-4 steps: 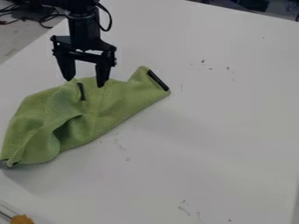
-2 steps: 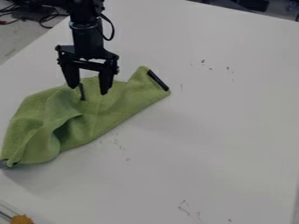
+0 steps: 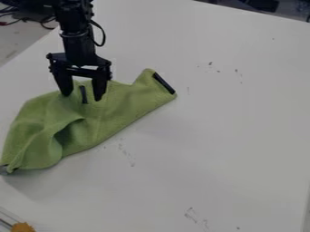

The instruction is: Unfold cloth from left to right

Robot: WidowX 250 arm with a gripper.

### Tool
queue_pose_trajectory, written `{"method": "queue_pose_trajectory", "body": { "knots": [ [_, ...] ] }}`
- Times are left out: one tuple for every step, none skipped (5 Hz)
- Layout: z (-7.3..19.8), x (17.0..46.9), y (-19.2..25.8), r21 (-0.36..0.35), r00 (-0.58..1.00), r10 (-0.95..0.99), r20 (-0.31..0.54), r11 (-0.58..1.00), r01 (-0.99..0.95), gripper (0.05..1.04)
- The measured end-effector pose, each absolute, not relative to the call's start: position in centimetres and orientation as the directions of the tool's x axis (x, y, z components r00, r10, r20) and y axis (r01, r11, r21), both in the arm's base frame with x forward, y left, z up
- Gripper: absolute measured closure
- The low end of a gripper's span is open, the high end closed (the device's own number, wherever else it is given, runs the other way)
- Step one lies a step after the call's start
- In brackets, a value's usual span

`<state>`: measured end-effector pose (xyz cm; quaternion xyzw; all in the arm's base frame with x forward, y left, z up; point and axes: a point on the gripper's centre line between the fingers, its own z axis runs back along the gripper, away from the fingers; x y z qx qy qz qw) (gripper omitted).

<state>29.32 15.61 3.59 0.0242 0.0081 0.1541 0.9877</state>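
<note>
White tabletop holds a rumpled green cloth beneath the pincer, tips apart.

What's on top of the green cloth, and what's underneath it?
On the cloth, one dark strip shows between the open fingers, and another strip edges its right end. Whatever lies underneath is covered.

Looks like a robotics lab

Kinda gives it away: a black robot arm hanging over a big plain white table, with loose cables in a messy tangle on the grey floor past the edge.
</note>
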Motion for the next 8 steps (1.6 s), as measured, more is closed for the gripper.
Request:
{"method": "queue_pose_trajectory", "body": {
  "knots": [
    [2.9, 29.1, 15.9, 0.046, 0.951, 0.308, -0.03, 0.951, -0.307, 0.083],
    [2.3, 29.3, 16.2, 0.041, 0.951, 0.307, -0.039, 0.951, -0.305, 0.14],
    [2.0, 29.5, 16.6, 0.04, 0.95, 0.309, -0.041, 0.951, -0.308, 0.429],
    [1.9, 29.8, 16.6, 0.031, 0.95, 0.306, -0.053, 0.952, -0.305, 0.732],
    [2.1, 30.0, 16.8, 0.035, 0.951, 0.303, -0.053, 0.953, -0.302, 0.938],
    [2.5, 30.1, 17.0, 0.051, 0.952, 0.301, -0.058, 0.953, -0.298, 1.024],
    [2.5, 30.0, 17.0, 0.063, 0.952, 0.298, -0.067, 0.954, -0.294, 1.031],
    [2.5, 30.0, 16.6, 0.075, 0.951, 0.298, -0.078, 0.953, -0.293, 1.031]
  ]
}}
